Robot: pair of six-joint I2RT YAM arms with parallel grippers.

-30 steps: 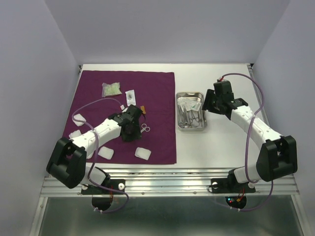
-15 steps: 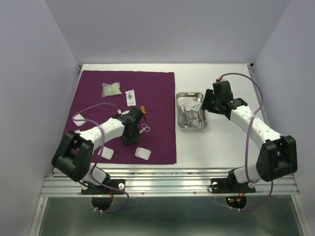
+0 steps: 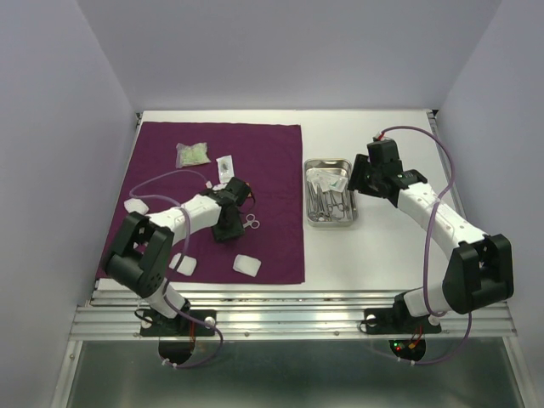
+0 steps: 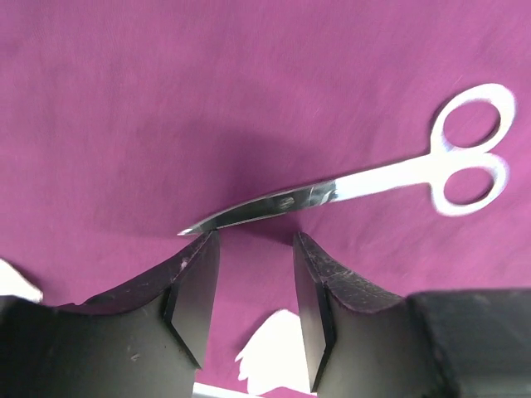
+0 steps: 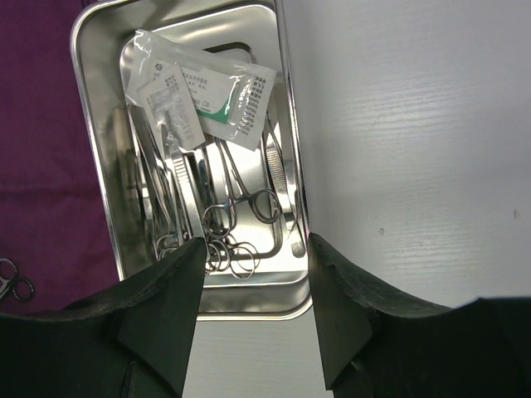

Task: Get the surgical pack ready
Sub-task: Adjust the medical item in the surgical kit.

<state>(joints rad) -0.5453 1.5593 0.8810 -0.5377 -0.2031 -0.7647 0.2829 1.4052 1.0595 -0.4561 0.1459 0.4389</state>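
While the purple cloth (image 3: 272,161) lies spread flat on the table (image 3: 365,255), the steel tray (image 3: 331,161) sits just beside its right edge, holding instruments (image 5: 241,207) and packets (image 5: 207,87). The right gripper (image 5: 255,245) hangs open and empty over the tray's near end. The left gripper (image 4: 255,240), also open and empty, is low over the cloth. The scissors (image 4: 348,184) lie just ahead of its fingertips, long axis crosswise to the gap, so this arm is plainly nearer. Gauze pads (image 3: 246,264) dot the cloth nearby.
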